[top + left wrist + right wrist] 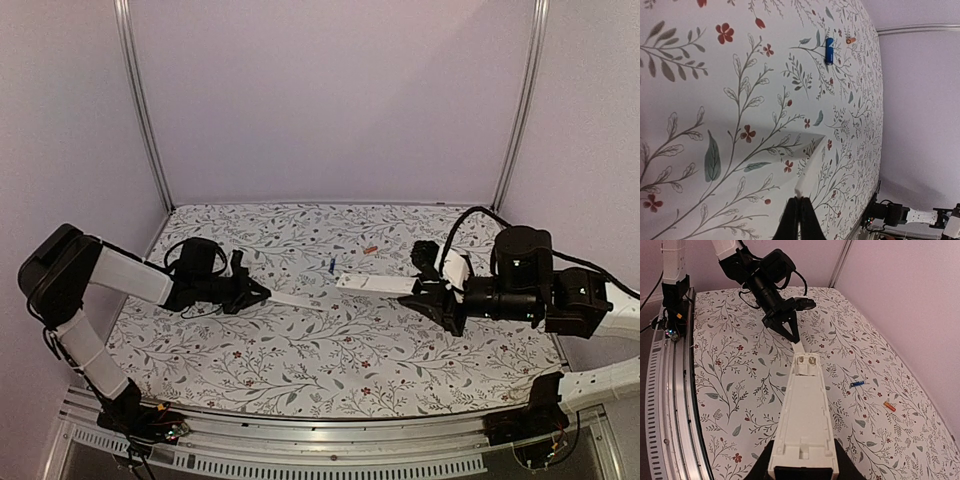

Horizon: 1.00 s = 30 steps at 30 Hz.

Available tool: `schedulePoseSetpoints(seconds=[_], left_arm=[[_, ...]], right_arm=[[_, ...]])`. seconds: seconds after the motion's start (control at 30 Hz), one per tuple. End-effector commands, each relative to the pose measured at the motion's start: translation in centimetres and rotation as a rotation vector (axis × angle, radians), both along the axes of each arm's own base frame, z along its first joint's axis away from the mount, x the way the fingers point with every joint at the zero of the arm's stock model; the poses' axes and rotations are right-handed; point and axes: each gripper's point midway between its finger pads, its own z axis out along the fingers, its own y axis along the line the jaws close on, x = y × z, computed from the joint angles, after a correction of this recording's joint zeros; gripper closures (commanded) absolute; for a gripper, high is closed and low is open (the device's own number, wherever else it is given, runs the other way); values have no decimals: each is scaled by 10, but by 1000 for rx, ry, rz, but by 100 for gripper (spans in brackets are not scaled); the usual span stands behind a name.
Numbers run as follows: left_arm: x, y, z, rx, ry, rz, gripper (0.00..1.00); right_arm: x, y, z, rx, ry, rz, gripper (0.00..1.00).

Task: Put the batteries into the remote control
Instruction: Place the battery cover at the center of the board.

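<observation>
My right gripper [428, 289] is shut on the white remote control [375, 285] and holds it level above the table, pointing left. In the right wrist view the remote [805, 415] lies between my right gripper's jaws [802, 462], its open back up and the battery recess [807, 363] at the far end. My left gripper [262, 293] is shut on a thin white flat strip [295, 299], seen edge-on in the left wrist view [810, 172] beyond my left gripper [801, 201]. The blue battery [330, 265] and the orange-red battery [370, 249] lie loose on the cloth behind the remote.
A floral cloth [300, 350] covers the table. Pale walls and metal posts [145, 110] close the back and sides. A metal rail [330, 435] runs along the near edge. The batteries also show in the right wrist view, the blue one [856, 384] and the orange-red one [889, 406].
</observation>
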Motion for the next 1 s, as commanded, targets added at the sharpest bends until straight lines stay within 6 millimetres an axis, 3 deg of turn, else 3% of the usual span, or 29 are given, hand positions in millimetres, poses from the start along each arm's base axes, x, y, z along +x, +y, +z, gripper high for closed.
schedulePoseSetpoints(seconds=[0.0, 0.03, 0.13, 0.23, 0.33, 0.43, 0.57, 0.67, 0.83, 0.97], left_arm=[[-4, 14, -30, 57, 63, 37, 100], [-5, 17, -35, 63, 84, 44, 97], [-7, 18, -39, 56, 106, 43, 71], [-5, 20, -27, 50, 72, 41, 49], [1, 18, 11, 44, -57, 16, 30], [-1, 14, 68, 56, -258, -33, 2], [-32, -9, 154, 70, -583, -205, 1], [-72, -29, 193, 112, -776, -382, 0], [-137, -52, 207, 90, -967, -644, 1], [-173, -71, 206, 67, -1049, -819, 1]], right_arm=[[-9, 15, 16, 41, 7, 79, 100], [-11, 17, 15, 37, 13, 98, 100], [-16, 21, 13, 37, 21, 130, 100], [-20, 21, 11, 32, 22, 159, 100], [-27, 21, 12, 28, 28, 193, 100], [-34, 20, 12, 8, 43, 231, 100], [-42, 24, 11, -21, 79, 283, 100], [-48, 29, 19, -16, 98, 325, 100], [-59, 38, 26, -18, 138, 403, 100], [-61, 44, 27, -30, 151, 432, 100]])
